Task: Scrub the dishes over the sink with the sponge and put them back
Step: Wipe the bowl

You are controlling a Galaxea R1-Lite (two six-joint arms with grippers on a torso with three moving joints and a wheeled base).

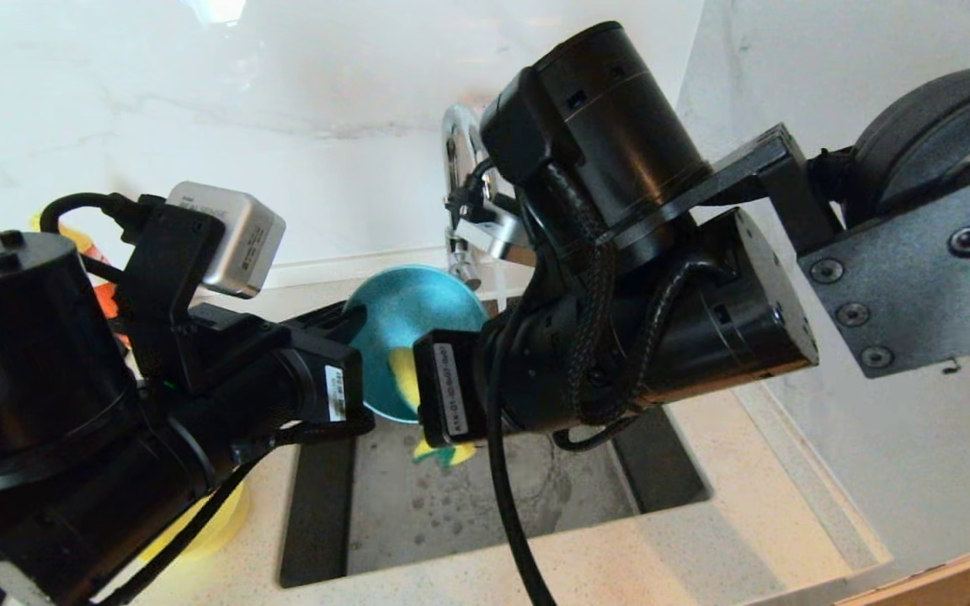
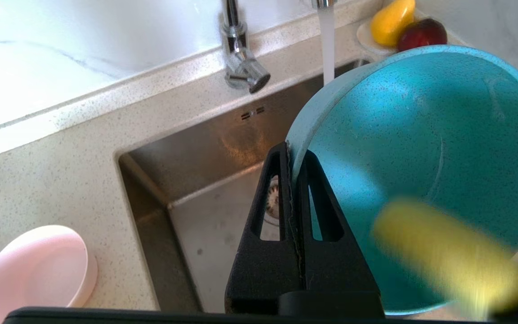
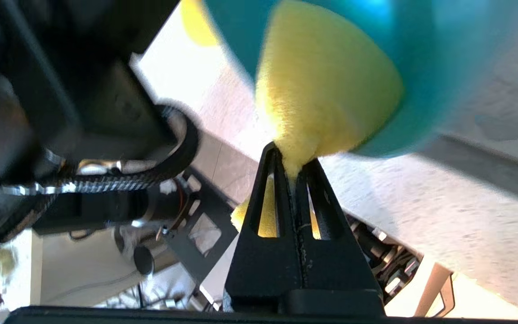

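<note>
Over the sink (image 1: 451, 505) hangs the light blue bowl (image 1: 409, 316), tilted on edge, hollow side turned to the right arm. My left gripper (image 2: 292, 150) is shut on the bowl's rim (image 2: 299, 135), one finger inside and one outside. The yellow sponge (image 3: 322, 99) is pinched in my right gripper (image 3: 292, 157), which is shut on it, and it presses against the bowl's inner face (image 3: 421, 54). The sponge (image 2: 443, 252) shows blurred in the left wrist view. A pink bowl (image 2: 34, 270) stands on the counter beside the sink. A yellow bowl (image 1: 215, 522) peeks out under my left arm.
Water runs from the chrome tap (image 2: 241, 63) in a stream (image 2: 328, 45) just behind the blue bowl. A white saucer (image 2: 367, 36) with a yellow pear (image 2: 391, 18) and a red fruit (image 2: 421, 33) sits at the sink's back corner. The drain strainer (image 2: 273, 202) lies below the left fingers.
</note>
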